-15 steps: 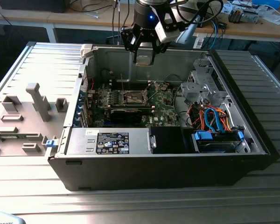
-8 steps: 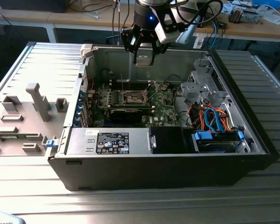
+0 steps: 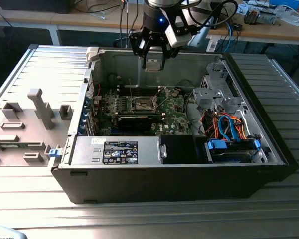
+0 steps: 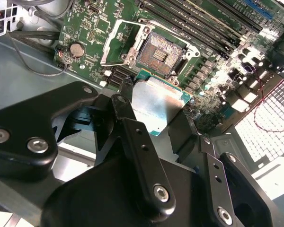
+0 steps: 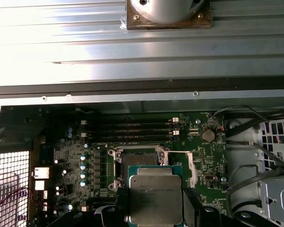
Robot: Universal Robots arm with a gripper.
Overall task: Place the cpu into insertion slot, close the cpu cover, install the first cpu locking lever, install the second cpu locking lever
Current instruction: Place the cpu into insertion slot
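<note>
Fixture plate: a grey plate with raised grey blocks (image 3: 35, 117) is being seen at the exterior view's left, lying on the ribbed metal table (image 3: 40, 209) just beside the case.
Case: an open black and silver computer case (image 3: 189, 184) is being seen lying on its side in the middle of the table.
Motherboard: a green circuit board (image 3: 172, 117) is being seen flat on the case floor.
Insertion slot: the dark square recess with a metal rim (image 3: 142, 103) (image 4: 160, 54) (image 5: 139, 157) is being left uncovered and unfilled, with its contact field exposed in the second wrist view.
Gripper: the black two-fingered gripper (image 3: 153, 60) (image 4: 156, 112) (image 5: 156, 204) is being held above the board, its fingers clamped against opposite edges of the chip.
Cpu: the small flat square chip with a silvery metal top (image 3: 153, 64) (image 4: 151, 100) (image 5: 155, 194) is being gripped above the slot, apart from it and not seated.
Cpu cover: the thin silver metal frame plate (image 4: 114, 41) is being seen swung up off the slot, on the side towards a round silver coin cell (image 4: 76, 48).
Cables: blue and orange cables (image 3: 229, 124) are being seen bundled inside the case at the exterior view's right.
</note>
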